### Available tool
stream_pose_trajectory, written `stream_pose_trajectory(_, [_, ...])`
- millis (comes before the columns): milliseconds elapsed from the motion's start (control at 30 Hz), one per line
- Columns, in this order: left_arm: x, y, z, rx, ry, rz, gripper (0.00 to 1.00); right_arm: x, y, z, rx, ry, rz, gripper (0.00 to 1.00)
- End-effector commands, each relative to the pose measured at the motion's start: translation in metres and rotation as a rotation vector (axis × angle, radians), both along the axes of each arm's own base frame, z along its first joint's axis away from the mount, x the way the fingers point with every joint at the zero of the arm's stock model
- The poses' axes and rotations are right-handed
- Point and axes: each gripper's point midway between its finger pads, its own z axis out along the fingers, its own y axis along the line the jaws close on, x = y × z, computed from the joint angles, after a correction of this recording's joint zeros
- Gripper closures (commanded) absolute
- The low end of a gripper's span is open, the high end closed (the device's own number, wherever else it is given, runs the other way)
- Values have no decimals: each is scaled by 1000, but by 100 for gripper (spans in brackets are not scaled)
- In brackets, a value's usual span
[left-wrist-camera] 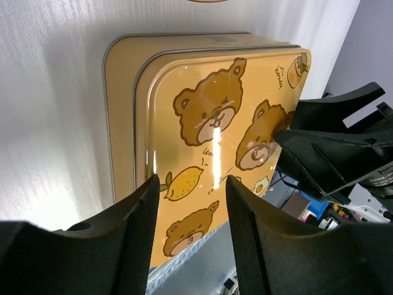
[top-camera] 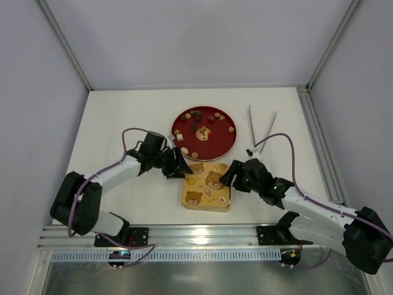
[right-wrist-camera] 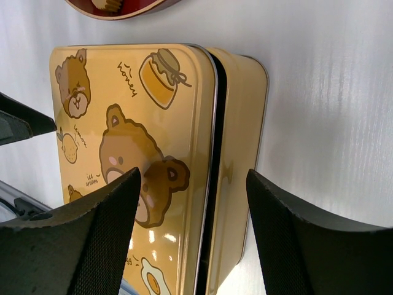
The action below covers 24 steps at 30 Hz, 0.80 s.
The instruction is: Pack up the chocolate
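Several small tan, dark brown and cream chocolate pieces (top-camera: 195, 115) lie on the red plate (top-camera: 220, 140). In front of the plate sits a yellow tin with a bear-print lid (top-camera: 206, 185). My left gripper (top-camera: 181, 167) is open at the tin's left edge, and its view looks across the lid (left-wrist-camera: 209, 123). My right gripper (top-camera: 228, 177) is open at the tin's right edge. In the right wrist view its jaws straddle the lid's edge (right-wrist-camera: 135, 141) and the tin's side wall (right-wrist-camera: 236, 153), with a dark gap between the two. Neither gripper holds anything.
Metal tongs (top-camera: 261, 129) lie on the white table right of the plate. The plate's rim (right-wrist-camera: 116, 7) shows at the top of the right wrist view. The right gripper's fingers (left-wrist-camera: 331, 153) show in the left wrist view. An aluminium rail (top-camera: 202, 233) runs along the near edge.
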Motion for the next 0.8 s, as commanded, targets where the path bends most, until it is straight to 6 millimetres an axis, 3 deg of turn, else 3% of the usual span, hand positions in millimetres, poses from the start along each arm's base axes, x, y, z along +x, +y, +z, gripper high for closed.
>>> stream_pose_trajectory(0, [5, -2, 13, -4, -40, -11, 52, 13, 8, 19, 36, -54, -26, 29])
stream_pose_trajectory(333, [8, 7, 18, 23, -68, -6, 50, 13, 7, 18, 33, -52, -27, 30])
stream_pose_trajectory(467, [6, 20, 10, 52, -53, 2, 51, 13, 7, 18, 32, -53, -28, 30])
stream_pose_trajectory(767, [-4, 21, -9, 55, -12, -14, 53, 14, 7, 21, 36, -57, -28, 29])
